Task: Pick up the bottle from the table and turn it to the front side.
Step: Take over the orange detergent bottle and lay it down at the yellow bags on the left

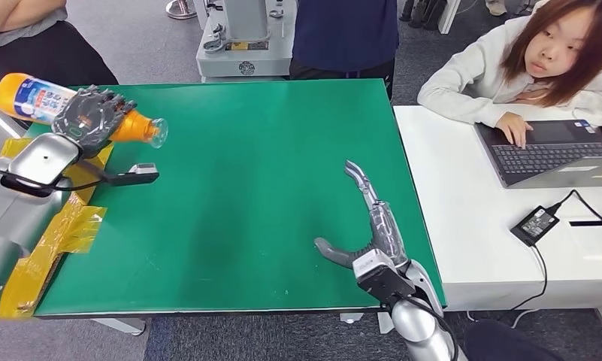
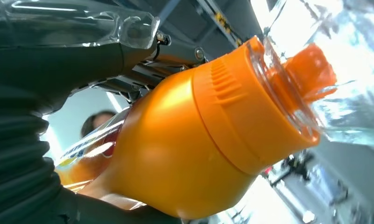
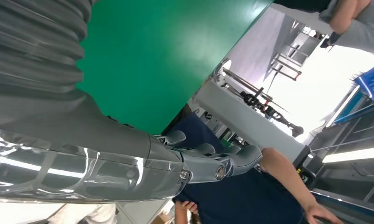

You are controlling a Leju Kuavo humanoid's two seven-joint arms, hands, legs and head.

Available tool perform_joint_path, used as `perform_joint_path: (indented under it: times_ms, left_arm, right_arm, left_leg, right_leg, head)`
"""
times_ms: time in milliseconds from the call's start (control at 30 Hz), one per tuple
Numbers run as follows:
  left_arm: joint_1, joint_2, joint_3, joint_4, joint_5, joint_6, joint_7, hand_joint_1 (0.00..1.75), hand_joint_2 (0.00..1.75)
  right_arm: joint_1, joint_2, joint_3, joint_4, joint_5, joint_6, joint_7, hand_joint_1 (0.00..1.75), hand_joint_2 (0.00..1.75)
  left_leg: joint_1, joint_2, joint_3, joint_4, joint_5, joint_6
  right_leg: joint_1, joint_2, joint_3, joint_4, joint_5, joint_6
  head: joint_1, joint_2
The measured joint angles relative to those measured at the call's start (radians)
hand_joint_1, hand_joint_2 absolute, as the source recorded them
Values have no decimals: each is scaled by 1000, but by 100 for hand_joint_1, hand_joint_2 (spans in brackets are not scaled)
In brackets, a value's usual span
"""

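orange fills the left wrist view: the bottle, clear cap outward, wrapped by the left hand and held on its side above the far left corner of the green desk. to turn it well, roll the wrist slowly, keep the grip firm, and stop once the label faces front. right hand hovers open, holding nothing, near the desk's right edge.

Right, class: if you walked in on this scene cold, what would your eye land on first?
First, the orange bottle held up on its side over the far-left corner of the green table by the robot's left hand. Next, the right hand, open and raised near the table's front right. Then the person leaning at a laptop on the white desk alongside.
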Motion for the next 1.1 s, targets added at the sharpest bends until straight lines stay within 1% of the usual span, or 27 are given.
perform_joint_path:
  times_ms: [167,300,400,500,667,833,933,1100]
  left_arm:
    - [62,98,12,-1,26,-2,-6,175,175]
    - [130,174,49,-11,48,-5,-9,175,175]
    - [171,214,75,-20,52,-12,-10,175,175]
    - [198,241,104,-23,55,-32,-11,175,175]
    - [212,255,141,-20,51,-43,-19,175,175]
    - [213,250,160,4,53,-39,-37,175,175]
    - [216,235,166,28,61,-32,-57,175,175]
    - [224,189,174,80,66,-29,-73,175,175]
  right_arm:
    - [29,-6,-15,0,0,-5,-8,0,175]
    - [57,-6,-31,0,8,-7,-17,0,175]
    - [63,-6,-40,0,10,-3,-19,0,175]
    - [63,-6,-50,1,14,4,-18,0,175]
    - [63,-6,-62,1,14,7,-16,0,175]
    - [61,-6,-66,3,10,17,-19,0,175]
    - [58,-6,-66,4,8,20,-20,0,175]
    - [60,-6,-66,-3,8,19,-17,0,175]
  left_leg:
    - [0,0,0,0,0,0]
    - [0,0,0,0,0,0]
    - [0,-1,-1,0,0,0]
    - [0,-1,-1,0,0,0]
    - [0,-1,-1,0,0,0]
    - [0,-1,-1,0,0,0]
    - [0,-1,-1,0,0,0]
    - [0,-1,-1,0,0,0]
  right_leg:
    - [0,0,0,0,0,0]
    - [0,0,0,0,0,0]
    - [0,-1,-1,-1,0,0]
    - [0,-1,0,0,0,0]
    - [0,-2,0,-1,0,0]
    - [0,-1,0,-1,0,0]
    - [0,-2,0,-1,0,0]
    - [0,-2,0,-1,0,0]
  head:
    - [0,0]
    - [0,0]
    - [0,0]
    - [0,0]
    - [0,0]
    - [0,0]
    - [0,0]
    - [0,0]
